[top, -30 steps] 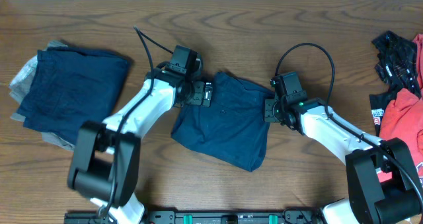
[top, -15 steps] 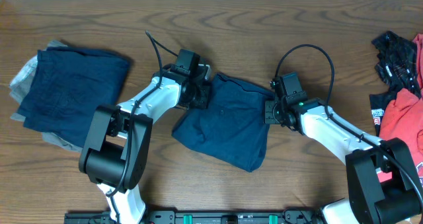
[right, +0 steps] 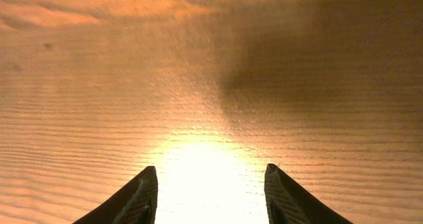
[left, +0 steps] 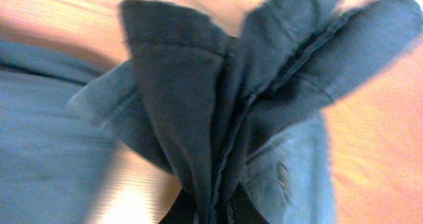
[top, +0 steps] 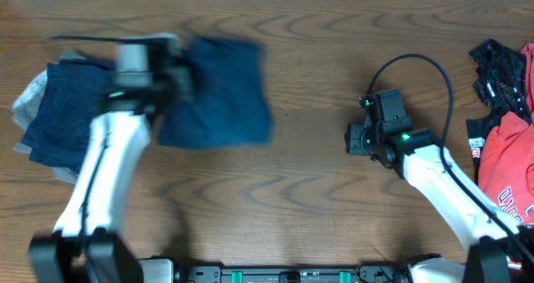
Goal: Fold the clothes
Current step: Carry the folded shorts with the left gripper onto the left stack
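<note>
Hovering over the worktop (top: 300, 191) right of centre, the right claw (right: 210, 178) is standing spread, holding nothing. At the right edge a red shirt (top: 509, 154) is lying crumpled, with a black garment (top: 501, 70) beyond it. Farther back on the left, the left claw (left: 211, 211) is pinching the bunched edge of the navy shorts (top: 221, 95), just beside the pile (top: 62, 120) near the far-left corner. The cloth is looking light, limp and prone to unfolding, so gripping several layers together at a seam or waistband seems best.
</note>
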You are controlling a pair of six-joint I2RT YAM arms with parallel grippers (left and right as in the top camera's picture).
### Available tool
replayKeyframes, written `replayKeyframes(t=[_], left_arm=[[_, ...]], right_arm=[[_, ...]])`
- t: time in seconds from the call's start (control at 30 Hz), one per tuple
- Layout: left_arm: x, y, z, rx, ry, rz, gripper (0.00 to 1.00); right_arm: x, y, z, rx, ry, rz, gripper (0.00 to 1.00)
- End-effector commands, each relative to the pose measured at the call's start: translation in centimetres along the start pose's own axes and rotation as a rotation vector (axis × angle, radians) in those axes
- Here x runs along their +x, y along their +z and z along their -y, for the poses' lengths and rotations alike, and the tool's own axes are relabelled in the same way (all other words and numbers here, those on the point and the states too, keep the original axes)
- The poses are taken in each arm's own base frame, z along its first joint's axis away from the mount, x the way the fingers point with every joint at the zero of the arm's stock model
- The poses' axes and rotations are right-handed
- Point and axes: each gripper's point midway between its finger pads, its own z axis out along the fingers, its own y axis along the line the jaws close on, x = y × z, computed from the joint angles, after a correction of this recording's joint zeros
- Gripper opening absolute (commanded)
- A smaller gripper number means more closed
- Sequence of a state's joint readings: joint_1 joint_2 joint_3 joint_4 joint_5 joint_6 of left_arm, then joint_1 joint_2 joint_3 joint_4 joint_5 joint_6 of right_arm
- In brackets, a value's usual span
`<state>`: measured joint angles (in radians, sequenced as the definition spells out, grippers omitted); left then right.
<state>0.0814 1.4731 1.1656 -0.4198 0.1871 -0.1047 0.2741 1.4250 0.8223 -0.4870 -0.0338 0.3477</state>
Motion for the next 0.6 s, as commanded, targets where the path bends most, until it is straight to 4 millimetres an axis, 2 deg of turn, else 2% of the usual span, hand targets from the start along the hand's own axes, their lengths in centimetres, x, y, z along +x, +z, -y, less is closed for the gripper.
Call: replayKeyframes(t=[0.0, 0.03, 0.07, 0.1, 0.17, 0.23, 0.33, 0.43, 0.47, 0.53, 0.57], left_arm=[[-3.7, -4.2, -7.5, -0.206, -0.105, 0.149, 0.07], [-3.9, -4.8, -9.0, -0.236, -0.130, 0.164, 0.08], [-3.9, -5.4, -11.4, -0.281, -0.170, 0.173, 0.16], [-3.8, -5.7, -12.8, -0.309, -0.195, 0.173, 0.22], [-2.6, -5.9, -16.7, -0.376, -0.272, 0.147, 0.25], [-1.2, -5.7, -19.8, -0.421, -0.387, 0.124, 0.25], [1.1, -4.7, -23.3, -0.469, -0.552, 0.085, 0.24], [3.0, -3.5, -24.9, -0.491, -0.603, 0.027, 0.25], [3.5, -3.1, -25.1, -0.489, -0.624, 0.011, 0.29], [3.8, -2.2, -24.5, -0.442, -0.642, -0.005, 0.41], [3.5, -1.9, -24.0, -0.401, -0.642, -0.002, 0.42]], right_arm=[[-0.6, -0.9, 0.0, -0.008, -0.010, 0.031, 0.51], [-0.6, -0.9, 0.0, -0.008, -0.010, 0.032, 0.51], [-0.6, -0.9, 0.0, -0.008, -0.010, 0.032, 0.51], [-0.6, -0.9, 0.0, -0.008, -0.010, 0.032, 0.51], [-0.5, -0.9, 0.0, -0.007, -0.010, 0.029, 0.51], [-0.4, -0.9, 0.0, -0.006, -0.010, 0.024, 0.51], [-0.2, -0.9, 0.1, -0.002, -0.010, 0.014, 0.51], [0.0, -0.9, 0.2, 0.000, -0.009, 0.007, 0.51], [0.1, -0.9, 0.2, 0.002, -0.009, 0.004, 0.51], [0.2, -0.9, 0.3, 0.004, -0.009, -0.003, 0.51], [0.3, -0.9, 0.3, 0.005, -0.009, -0.005, 0.50]])
